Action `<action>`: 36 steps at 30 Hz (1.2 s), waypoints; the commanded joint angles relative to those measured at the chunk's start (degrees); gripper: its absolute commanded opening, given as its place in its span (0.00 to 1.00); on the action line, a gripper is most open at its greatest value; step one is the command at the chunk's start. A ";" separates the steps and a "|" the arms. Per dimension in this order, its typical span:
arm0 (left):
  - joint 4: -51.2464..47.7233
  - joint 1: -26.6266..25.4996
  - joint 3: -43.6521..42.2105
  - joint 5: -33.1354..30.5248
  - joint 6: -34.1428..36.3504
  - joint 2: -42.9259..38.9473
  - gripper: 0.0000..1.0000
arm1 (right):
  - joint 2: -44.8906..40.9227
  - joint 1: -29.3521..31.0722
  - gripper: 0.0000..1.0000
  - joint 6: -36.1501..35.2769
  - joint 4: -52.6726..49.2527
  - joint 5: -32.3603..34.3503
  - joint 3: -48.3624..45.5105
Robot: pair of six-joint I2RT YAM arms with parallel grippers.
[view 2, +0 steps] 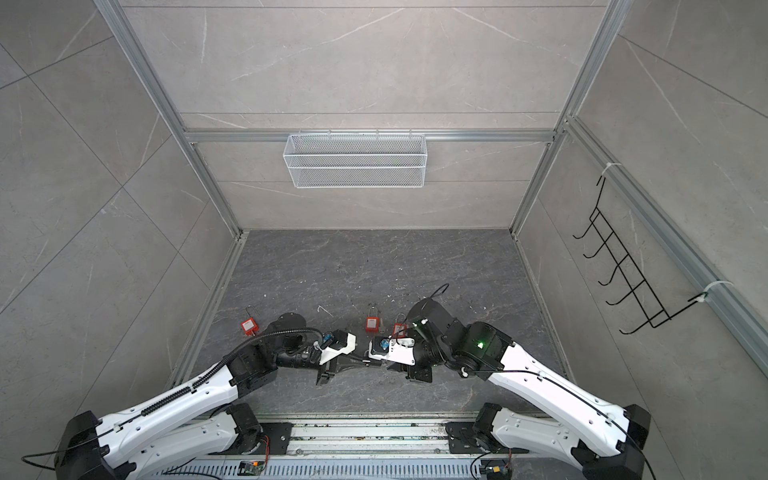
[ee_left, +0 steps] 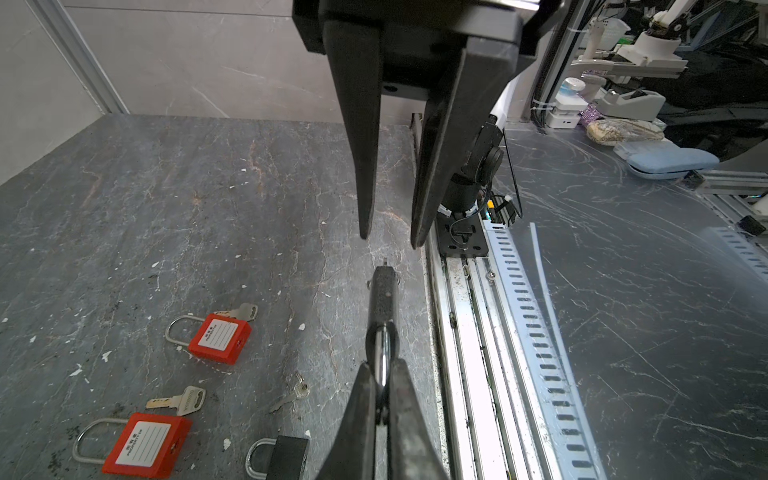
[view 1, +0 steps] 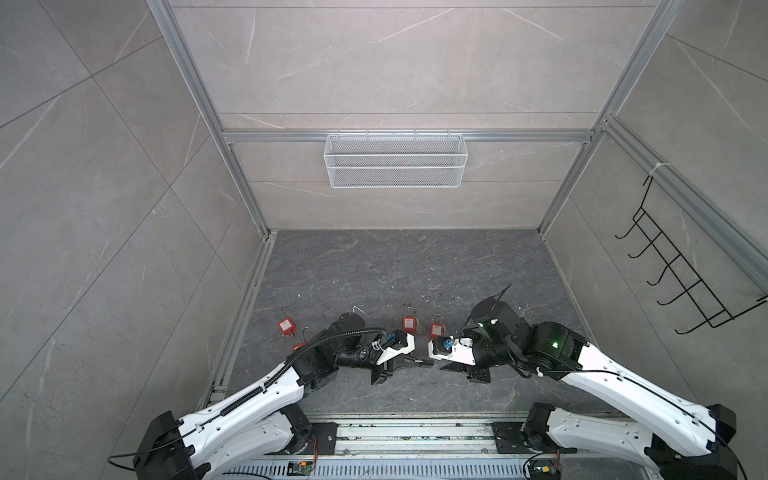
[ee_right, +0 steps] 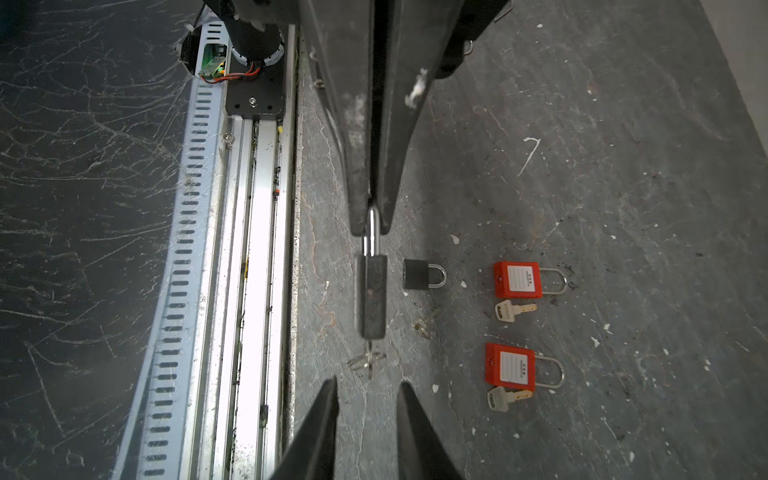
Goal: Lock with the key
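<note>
Black padlock (ee_right: 372,297) is held by its loop (ee_right: 371,237), pinched tight in the left fingers (ee_right: 353,145). Right fingers (ee_right: 320,424) are spread, empty, just before the key (ee_right: 368,359) in its bottom. Only the wrist views show that key.

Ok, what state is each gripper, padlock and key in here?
Held black padlock: horizontal; locked or not, cannot tell.
Left gripper: shut on its shackle.
Inserted key: in its keyhole, ungripped.
Right gripper: open, fingers flanking that key.
Spare black padlock: lying flat, shackle seated.
Two nearby red padlocks: lying flat, shackles seated, own keys beside them, not inserted.
Loose small key: on the table.
</note>
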 commanded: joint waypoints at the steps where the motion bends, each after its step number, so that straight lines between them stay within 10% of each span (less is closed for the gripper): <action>1: 1.06 0.07 2.85 2.28 1.50 -0.13 0.00 | 0.60 -0.25 0.26 -1.17 -0.06 -1.13 0.94; 36: -0.70 0.16 3.01 1.27 2.38 -0.48 0.00 | 1.66 -0.88 0.00 -2.32 -0.19 2.04 -2.96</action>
